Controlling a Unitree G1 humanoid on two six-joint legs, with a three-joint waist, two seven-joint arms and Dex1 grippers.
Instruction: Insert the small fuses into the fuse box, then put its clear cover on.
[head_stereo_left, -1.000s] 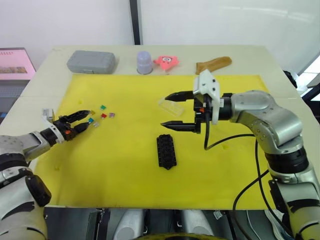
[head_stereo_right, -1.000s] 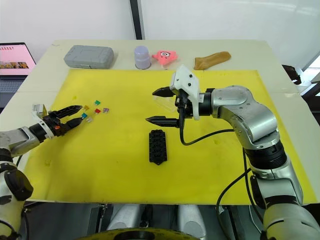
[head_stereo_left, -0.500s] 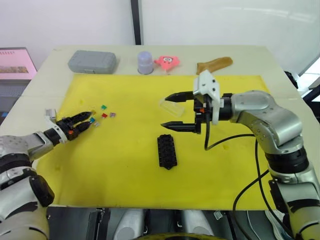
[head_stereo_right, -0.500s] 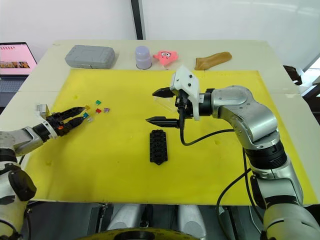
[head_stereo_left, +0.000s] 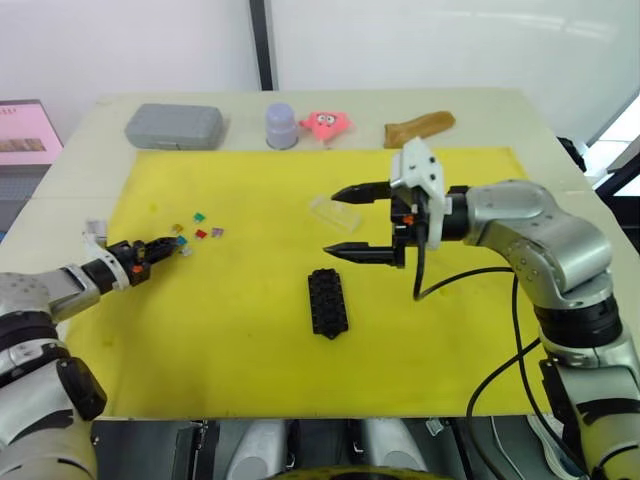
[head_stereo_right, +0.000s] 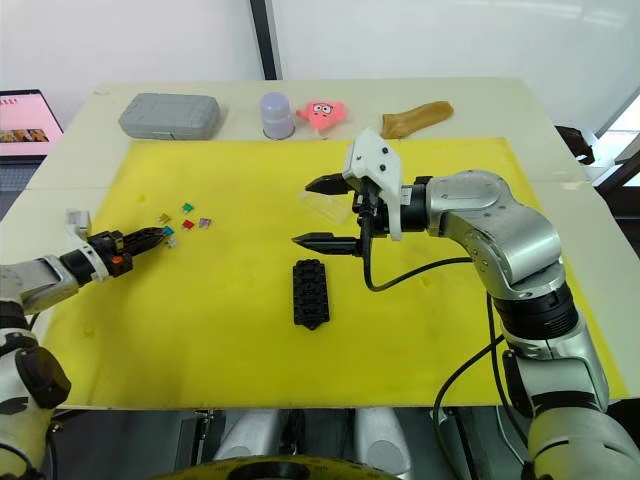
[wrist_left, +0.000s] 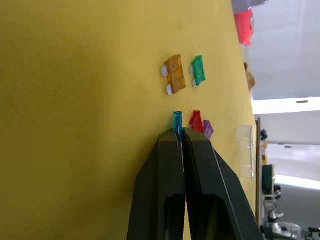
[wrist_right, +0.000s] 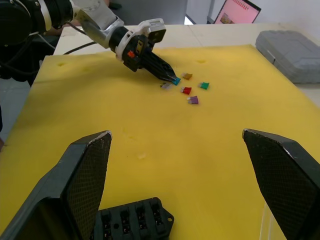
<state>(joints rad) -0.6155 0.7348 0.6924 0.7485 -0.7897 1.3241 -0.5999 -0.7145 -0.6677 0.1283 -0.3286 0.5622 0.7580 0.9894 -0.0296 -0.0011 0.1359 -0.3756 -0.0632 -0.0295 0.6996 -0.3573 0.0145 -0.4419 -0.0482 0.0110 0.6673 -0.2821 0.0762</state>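
Pinching the first fuse beside the loose pile

Our left gripper (wrist_left: 180, 134) clenched the blue fuse (wrist_left: 177, 120); our right gripper (head_stereo_left: 347, 221) hung released above the fuse box (head_stereo_left: 328, 301), where, we judged, the fuse went next.

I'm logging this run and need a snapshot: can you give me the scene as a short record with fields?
left gripper: shut on the blue fuse, at the fuse cluster on the yellow mat
right gripper: open, empty, hovering above the mat near the clear cover
fuse box: black, flat on the mat, slots appear empty
loose fuses: amber fuse, green fuse, red fuse, purple fuse
clear cover: off the box, lying on the mat
behind the mat: grey case, lilac cup
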